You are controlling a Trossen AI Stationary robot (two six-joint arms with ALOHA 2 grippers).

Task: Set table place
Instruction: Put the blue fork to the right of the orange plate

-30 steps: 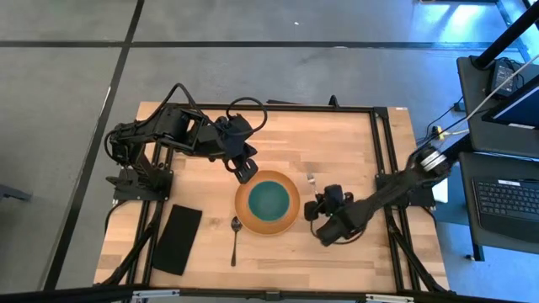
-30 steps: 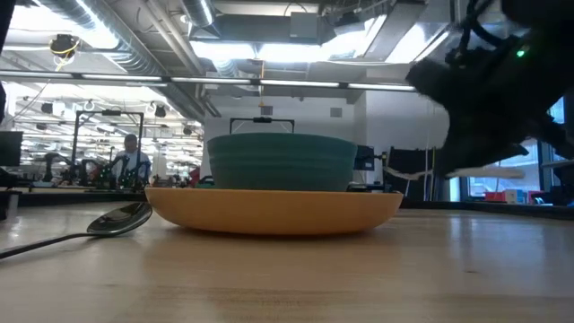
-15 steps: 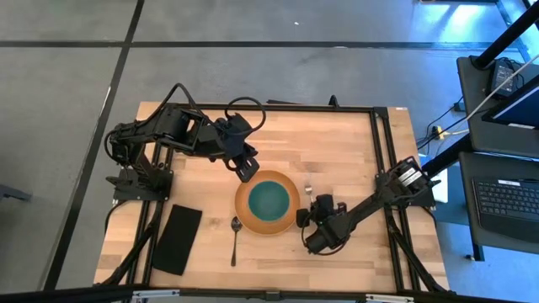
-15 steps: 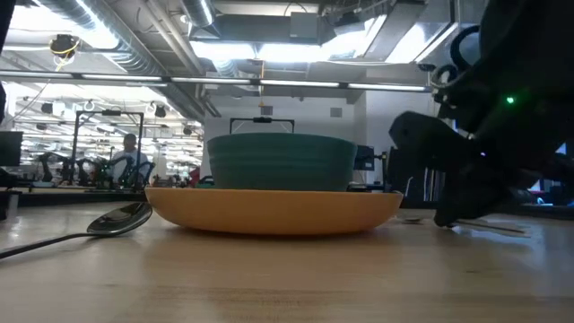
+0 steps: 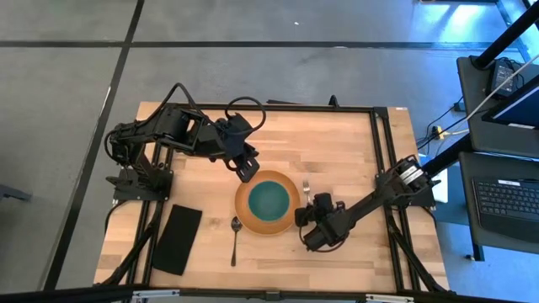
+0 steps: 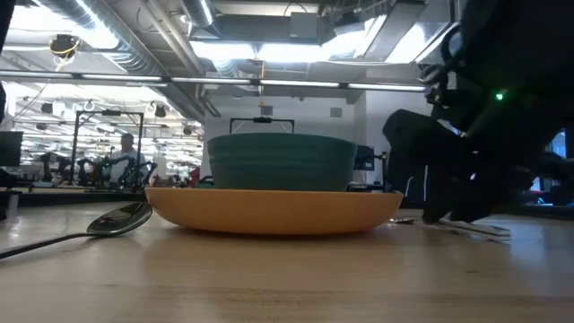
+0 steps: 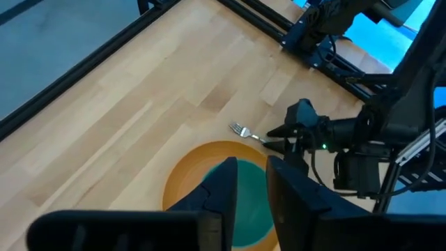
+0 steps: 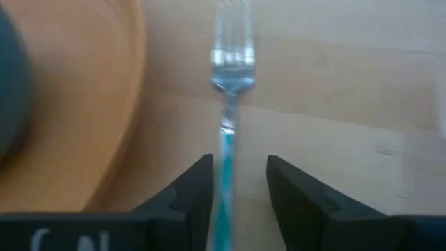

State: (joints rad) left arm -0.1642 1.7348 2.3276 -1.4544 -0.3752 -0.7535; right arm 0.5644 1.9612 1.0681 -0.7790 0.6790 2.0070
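On the table [image 5: 337, 143] stands an orange plate [image 5: 244, 210] with a teal bowl [image 5: 269, 200] in it. A spoon [image 5: 235, 238] lies to the plate's left and a black napkin [image 5: 178, 239] farther left. A fork [image 5: 306, 187] lies flat on the wood right of the plate, tines toward the far edge. My right gripper [image 8: 237, 167] is low at the table and open. Its fingers stand on either side of the fork's handle [image 8: 226, 157] with a gap on both sides. My left gripper [image 7: 251, 174] hovers open above the plate's far left rim, with nothing between its fingers.
Black frame rails [image 5: 381, 151] run along the table's edges, and both arm bases sit at its left and right sides. Bare wood lies far of the plate [image 5: 312, 135] and near the front edge. In the low view, the bowl [image 6: 280, 161] and plate [image 6: 269, 208] stand centre.
My right gripper has come down to the tabletop at the plate's right side. The fork has come with it, a little toward the near edge, and now lies on the wood.
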